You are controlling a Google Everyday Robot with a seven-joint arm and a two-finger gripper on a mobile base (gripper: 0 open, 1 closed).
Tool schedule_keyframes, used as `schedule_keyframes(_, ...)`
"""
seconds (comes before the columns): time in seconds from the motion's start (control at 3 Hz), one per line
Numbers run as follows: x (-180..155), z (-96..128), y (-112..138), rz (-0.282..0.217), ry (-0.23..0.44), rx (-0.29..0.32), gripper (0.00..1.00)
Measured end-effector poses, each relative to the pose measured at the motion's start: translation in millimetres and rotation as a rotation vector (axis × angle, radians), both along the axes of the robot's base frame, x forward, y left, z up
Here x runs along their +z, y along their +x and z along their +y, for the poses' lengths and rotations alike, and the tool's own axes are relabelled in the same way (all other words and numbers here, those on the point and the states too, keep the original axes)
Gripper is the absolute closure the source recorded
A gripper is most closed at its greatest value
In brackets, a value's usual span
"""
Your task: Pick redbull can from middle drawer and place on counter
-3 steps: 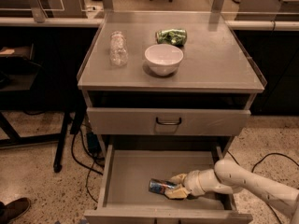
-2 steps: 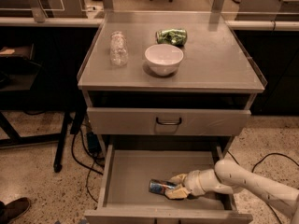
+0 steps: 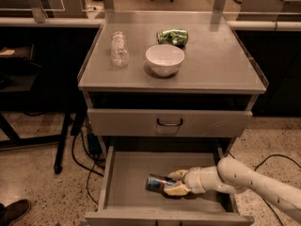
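We see the small slim blue-and-silver redbull can (image 3: 156, 182) lying on its side on the bare floor of the wide shallow grey metal middle drawer (image 3: 127, 185), which stands pulled out at the bottom of the cabinet. The can's long axis runs nearly left to right across the drawer, about parallel to the drawer's front wall. Its free end points to the left of the picture and its other end sits inside the gripper (image 3: 170, 183).

The gripper reaches in from the right on a white arm (image 3: 244, 180), low over the drawer floor. Its pale fingers (image 3: 175, 191) are clenched on the can, one on the far side and one on the near side. The can lies near the middle of the floor, apart from both side walls.

Just above the open drawer hangs a shut grey drawer front with a dark loop handle (image 3: 170, 122). Over that is the desk (image 3: 221, 65), the flat grey metal cabinet top with a low rim. It carries a round white bowl (image 3: 164, 59) near the middle, a clear plastic bottle (image 3: 119, 48) lying on its side to the bowl's left, and a crumpled green metallic can (image 3: 172, 36) just behind the bowl.
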State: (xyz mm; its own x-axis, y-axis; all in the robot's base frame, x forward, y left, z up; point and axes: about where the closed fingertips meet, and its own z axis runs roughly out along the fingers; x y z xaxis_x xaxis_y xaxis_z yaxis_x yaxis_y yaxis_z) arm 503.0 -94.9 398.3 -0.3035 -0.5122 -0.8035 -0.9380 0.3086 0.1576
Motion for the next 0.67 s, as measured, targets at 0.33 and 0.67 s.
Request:
schedule_keyframes(0.33, 30.9, -0.4, -3.8, 0.001, -0.014, 0.001, 1.0)
schedule_keyframes(0.67, 69.1, -8.2, -6.7, -0.007, -0.047, 0.003, 1.0)
